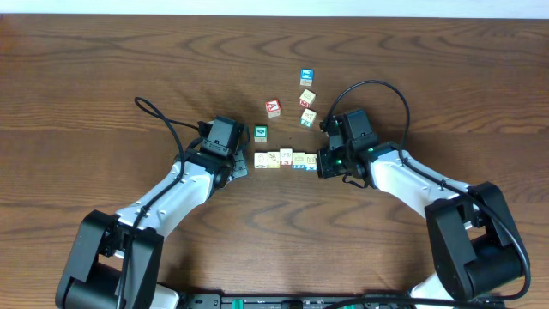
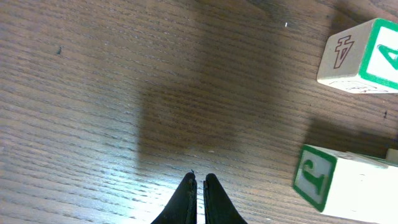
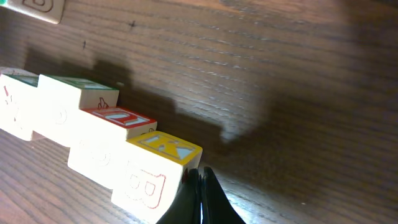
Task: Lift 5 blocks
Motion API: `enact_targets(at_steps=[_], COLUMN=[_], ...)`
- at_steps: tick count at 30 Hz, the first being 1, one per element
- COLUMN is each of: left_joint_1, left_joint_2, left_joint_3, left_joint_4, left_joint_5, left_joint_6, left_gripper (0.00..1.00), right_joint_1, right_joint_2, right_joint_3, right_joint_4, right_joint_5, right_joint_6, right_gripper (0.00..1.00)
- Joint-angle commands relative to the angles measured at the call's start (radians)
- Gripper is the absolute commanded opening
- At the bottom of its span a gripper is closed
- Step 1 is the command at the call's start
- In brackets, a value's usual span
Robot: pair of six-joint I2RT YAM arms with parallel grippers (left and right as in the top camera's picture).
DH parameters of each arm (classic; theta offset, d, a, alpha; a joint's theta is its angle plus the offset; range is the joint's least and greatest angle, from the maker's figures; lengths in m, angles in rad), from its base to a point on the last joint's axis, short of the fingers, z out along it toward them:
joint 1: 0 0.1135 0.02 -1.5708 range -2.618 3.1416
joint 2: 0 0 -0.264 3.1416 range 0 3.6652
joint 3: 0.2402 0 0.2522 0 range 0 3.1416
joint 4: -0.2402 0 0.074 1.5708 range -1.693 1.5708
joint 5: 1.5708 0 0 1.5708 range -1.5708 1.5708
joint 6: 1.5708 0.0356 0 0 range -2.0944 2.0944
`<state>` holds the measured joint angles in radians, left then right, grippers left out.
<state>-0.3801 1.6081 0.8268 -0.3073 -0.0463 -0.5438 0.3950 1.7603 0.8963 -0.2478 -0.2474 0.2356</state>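
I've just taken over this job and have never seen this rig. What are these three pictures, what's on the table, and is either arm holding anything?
Two robot arms work at a wooden table. The wide picture looks down from above. The other two come from a camera on each wrist, so each shows that arm's own fingertips. A row of five pale blocks lies between the left gripper and the right gripper. Other loose cubes lie beyond the row. Both grippers are shut and hold nothing.

The blocks [image 1: 285, 159] lie in a row on the surface [image 1: 103, 77], between the left gripper [image 1: 241, 166] and the right gripper [image 1: 320, 162]; other cubes [image 1: 273, 107] sit behind.
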Motion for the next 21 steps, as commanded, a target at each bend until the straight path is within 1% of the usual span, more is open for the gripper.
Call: enact_targets(at_steps=[1, 6, 8, 11, 17, 21], left_joint_1=[0.003, -0.004, -0.009, -0.010, -0.010, -0.010], left_joint_2=[0.000, 0.000, 0.000, 0.000, 0.000, 0.000], left_joint_3=[-0.013, -0.013, -0.013, -0.013, -0.013, -0.013], left_joint_4=[-0.003, -0.003, -0.003, -0.002, -0.001, 0.001], left_joint_5=[0.028, 0.042, 0.042, 0.041, 0.032, -0.001], left_joint_6=[-0.008, -0.008, -0.008, -0.008, -0.008, -0.008], left_gripper=[0.08, 0.08, 0.08, 0.08, 0.08, 0.08], right_joint_1=[0.008, 0.003, -0.002, -0.020, -0.010, 0.027], right_joint_2=[0.006, 0.006, 0.005, 0.005, 0.005, 0.006], right_joint_3=[-0.003, -0.003, 0.001, 0.040, 0.156, 0.195], right_joint_4=[0.002, -0.008, 0.000, -0.018, -0.080, -0.075], right_joint_5=[0.021, 0.084, 0.111, 0.115, 0.115, 0.124], right_joint_6=[0.011, 0.020, 0.022, 0.017, -0.080, -0.095], right_gripper=[0.01, 0.01, 0.03, 0.01, 0.01, 0.01])
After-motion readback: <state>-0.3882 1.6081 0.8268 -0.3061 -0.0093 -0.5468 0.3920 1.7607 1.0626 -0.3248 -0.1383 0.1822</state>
